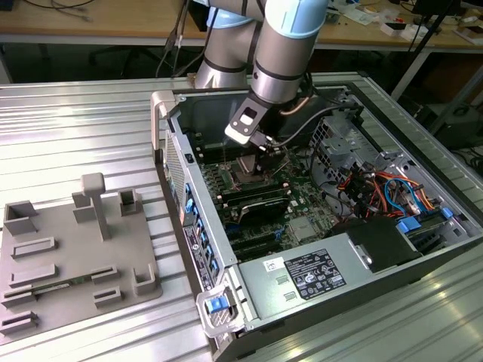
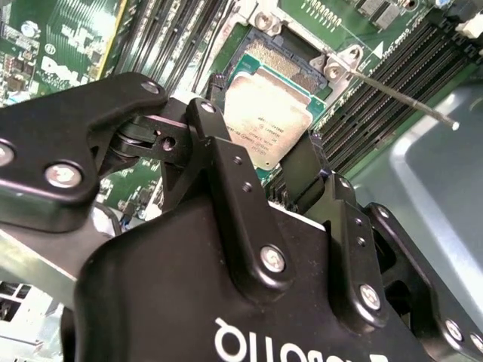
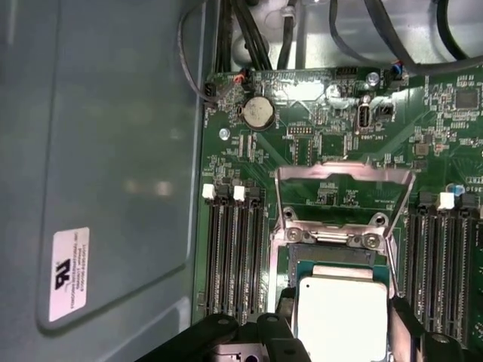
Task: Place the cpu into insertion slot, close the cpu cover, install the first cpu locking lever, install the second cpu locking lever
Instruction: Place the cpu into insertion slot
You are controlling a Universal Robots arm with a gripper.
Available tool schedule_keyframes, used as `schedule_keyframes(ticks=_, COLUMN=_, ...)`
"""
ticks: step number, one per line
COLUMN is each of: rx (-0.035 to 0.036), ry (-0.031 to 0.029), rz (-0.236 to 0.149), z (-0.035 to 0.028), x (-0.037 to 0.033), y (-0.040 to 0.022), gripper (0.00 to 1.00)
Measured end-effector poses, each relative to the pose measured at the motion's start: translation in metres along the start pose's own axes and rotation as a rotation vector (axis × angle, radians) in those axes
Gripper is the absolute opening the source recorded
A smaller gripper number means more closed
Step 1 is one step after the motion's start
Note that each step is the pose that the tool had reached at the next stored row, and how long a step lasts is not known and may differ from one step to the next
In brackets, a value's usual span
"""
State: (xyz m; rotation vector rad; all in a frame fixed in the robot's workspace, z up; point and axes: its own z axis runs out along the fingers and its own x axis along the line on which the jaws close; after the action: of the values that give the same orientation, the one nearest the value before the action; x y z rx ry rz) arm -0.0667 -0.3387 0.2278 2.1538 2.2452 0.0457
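The end effector [image 2: 264, 124] clamps the cpu [image 2: 272, 109] (over insertion slot [image 2: 283, 60]).

A ribbed silvery metal bench [image 1: 75, 128] fills the foreground. Beyond its far edge, a long light wooden desk [image 1: 90, 19] runs across, with cables and small clutter [image 1: 392, 23] scattered towards the exterior view's right.

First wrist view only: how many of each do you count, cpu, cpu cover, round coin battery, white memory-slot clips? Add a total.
cpu: 1
cpu cover: 1
coin battery: 1
white memory-slot clips: 3
Total: 6
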Motion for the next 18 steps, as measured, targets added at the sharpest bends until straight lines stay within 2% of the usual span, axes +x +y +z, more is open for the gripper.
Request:
schedule_keyframes(ticks=6, rx=0.0003, ry=-0.0006, rz=0.009, z=0.0097, x=0.0033, y=-0.0008, gripper=0.55)
schedule_keyframes(ticks=18, rx=0.0002, ry=-0.0007, rz=0.015, z=0.0121, x=0.0036, y=-0.0009, gripper=0.55)
